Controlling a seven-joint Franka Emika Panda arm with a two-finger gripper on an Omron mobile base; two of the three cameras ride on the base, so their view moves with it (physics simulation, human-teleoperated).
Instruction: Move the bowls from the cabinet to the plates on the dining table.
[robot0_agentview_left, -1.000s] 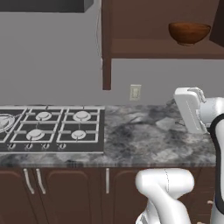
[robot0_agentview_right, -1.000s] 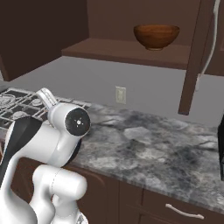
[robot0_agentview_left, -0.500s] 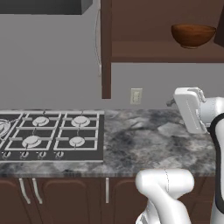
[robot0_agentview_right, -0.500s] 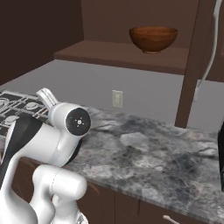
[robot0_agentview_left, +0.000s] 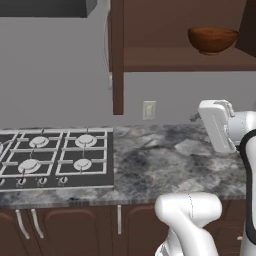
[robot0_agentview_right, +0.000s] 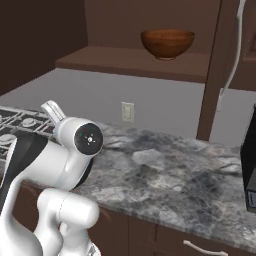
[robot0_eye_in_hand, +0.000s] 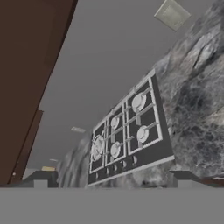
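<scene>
One bowl (robot0_agentview_left: 212, 39) of glossy reddish-brown wood sits on the open shelf of the cabinet (robot0_agentview_left: 180, 59), at about 1 o'clock in my left base view. From my right base view the same bowl (robot0_agentview_right: 167, 43) stands near 12 o'clock, upright, resting on the dark shelf (robot0_agentview_right: 130, 62). I cannot tell whether anything lies inside it.

Below the cabinet runs a grey marbled worktop (robot0_agentview_left: 175, 160) with a gas hob (robot0_agentview_left: 52, 159) set into it at 9 o'clock in the left base view. A pale wall socket (robot0_agentview_left: 149, 109) sits on the grey wall just above the worktop, between the hob and the bowl's side of the scene. Under the worktop I see low brown cupboards (robot0_agentview_left: 75, 227) with short handles.

My arm (robot0_agentview_left: 227, 130) rises at 4 o'clock in the left base view, its white wrist block level with the back of the worktop and well below the bowl. In the right base view the arm (robot0_agentview_right: 75, 150) sits at 8 o'clock, over the front edge of the worktop.

My hand view is rolled over: the hob (robot0_eye_in_hand: 127, 133) lies near the centre, slanting up towards 1 o'clock, with the worktop (robot0_eye_in_hand: 197, 109) at 3 o'clock, the socket (robot0_eye_in_hand: 172, 14) at 1 o'clock and the dark cabinet side (robot0_eye_in_hand: 26, 74) at 9 o'clock. The jaws (robot0_eye_in_hand: 111, 179) stand released and spread wide, one dark tip at 7 o'clock and the other at 5 o'clock, with nothing between them.
</scene>
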